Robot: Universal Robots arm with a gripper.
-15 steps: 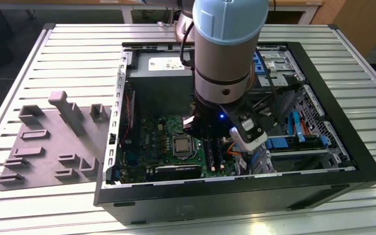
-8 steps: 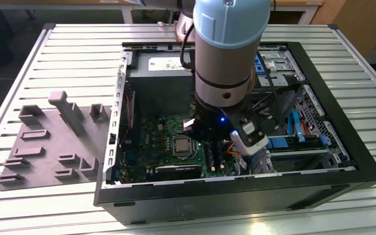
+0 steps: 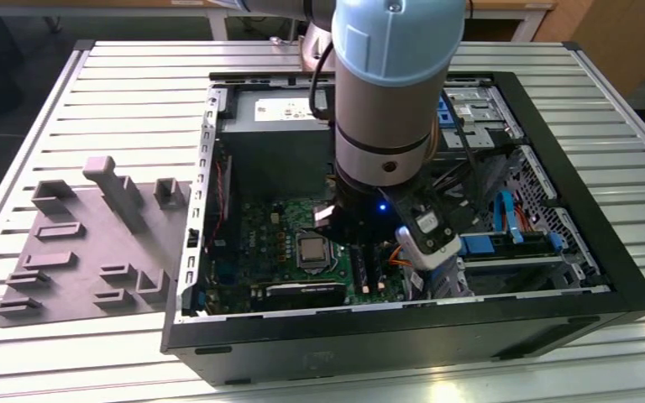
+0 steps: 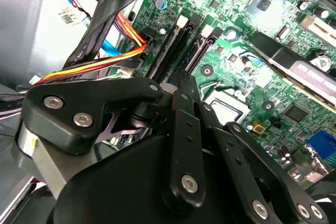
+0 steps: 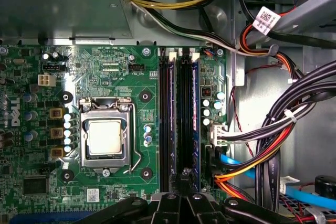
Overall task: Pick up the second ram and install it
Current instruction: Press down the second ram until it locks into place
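We can't really read any wording here. There's a white sticker [image 3: 281, 107] on the grey metal power supply box [image 3: 272, 147] in the upper middle of the exterior view, plus a white barcode tag [image 5: 266, 20] in the first wrist view, but the print's too tiny for us.

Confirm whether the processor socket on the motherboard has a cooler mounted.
No. In the first wrist view the processor lies bare in its socket, with no cooler on it.
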